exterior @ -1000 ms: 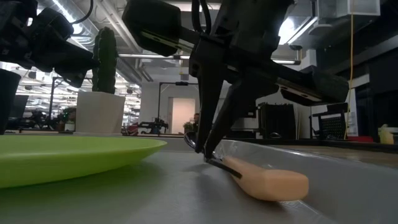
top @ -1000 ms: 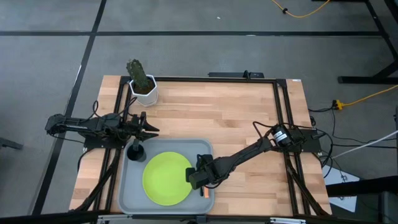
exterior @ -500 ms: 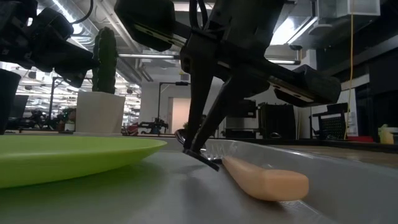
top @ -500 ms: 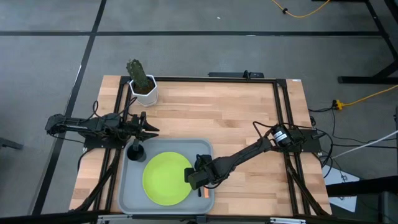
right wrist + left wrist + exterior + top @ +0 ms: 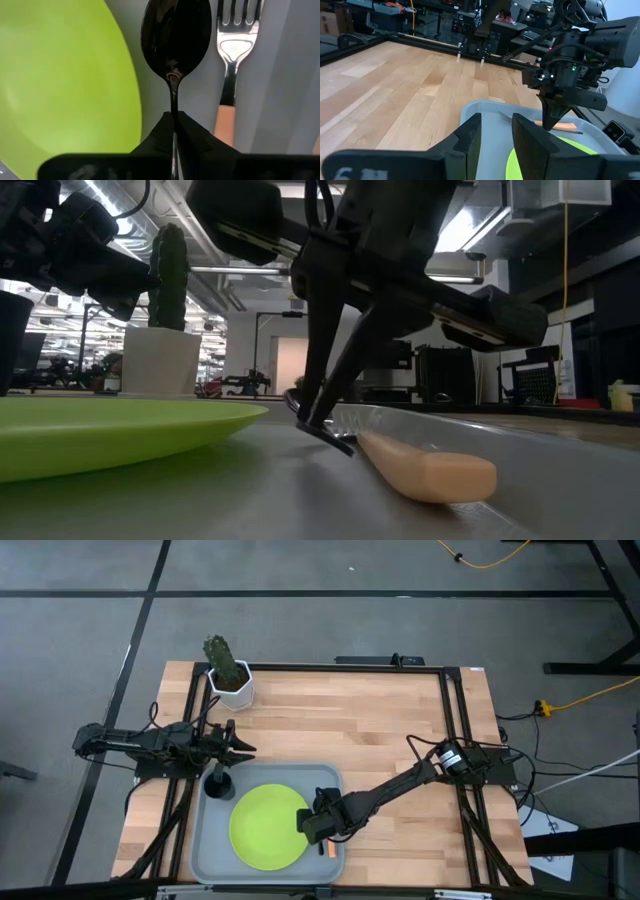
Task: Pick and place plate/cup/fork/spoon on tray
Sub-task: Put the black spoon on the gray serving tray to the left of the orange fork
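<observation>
Dark and slim, the spoon (image 5: 175,40) lies in the tray (image 5: 205,852) between the plate (image 5: 268,828) and the fork (image 5: 231,55), its handle pinched by the right gripper (image 5: 174,125). Just behind the tray's far-left corner, the left gripper (image 5: 240,748) waits with fingers apart, near the cup (image 5: 217,783).

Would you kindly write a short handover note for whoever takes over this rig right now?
Right gripper: shut on the spoon, low over the tray, between plate and fork.
Left gripper: open, holding nothing, waiting at the tray's far left corner above the cup.
Done: plate, cup and fork lie in the tray.
Left: release the spoon beside the fork, withdraw.
</observation>
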Controlling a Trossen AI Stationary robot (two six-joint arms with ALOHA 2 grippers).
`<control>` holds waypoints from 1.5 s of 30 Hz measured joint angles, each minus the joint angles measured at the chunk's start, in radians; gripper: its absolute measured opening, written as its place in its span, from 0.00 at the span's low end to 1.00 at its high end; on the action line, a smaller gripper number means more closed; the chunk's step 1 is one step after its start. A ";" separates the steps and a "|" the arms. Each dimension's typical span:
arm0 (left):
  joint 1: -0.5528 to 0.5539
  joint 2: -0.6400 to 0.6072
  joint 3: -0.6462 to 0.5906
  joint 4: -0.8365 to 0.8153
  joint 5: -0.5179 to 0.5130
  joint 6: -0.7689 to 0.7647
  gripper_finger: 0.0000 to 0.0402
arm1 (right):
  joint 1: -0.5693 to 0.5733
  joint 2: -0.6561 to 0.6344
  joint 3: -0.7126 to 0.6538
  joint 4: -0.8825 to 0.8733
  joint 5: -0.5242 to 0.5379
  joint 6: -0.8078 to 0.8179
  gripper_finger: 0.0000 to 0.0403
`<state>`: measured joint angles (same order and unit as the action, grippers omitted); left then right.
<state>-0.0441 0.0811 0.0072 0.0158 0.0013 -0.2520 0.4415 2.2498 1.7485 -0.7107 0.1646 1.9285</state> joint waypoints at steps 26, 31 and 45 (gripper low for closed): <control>0.000 0.000 0.000 0.000 0.000 0.000 0.25 | -0.007 0.017 -0.001 0.007 0.001 -0.021 0.04; 0.000 0.000 0.000 0.000 0.000 0.000 0.25 | -0.008 0.017 -0.001 0.003 0.001 -0.021 0.06; 0.000 0.000 0.000 0.000 0.000 0.000 0.25 | -0.009 0.018 -0.001 -0.017 0.038 -0.050 0.12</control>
<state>-0.0443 0.0807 0.0072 0.0158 0.0013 -0.2522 0.4324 2.2677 1.7477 -0.7277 0.2024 1.8786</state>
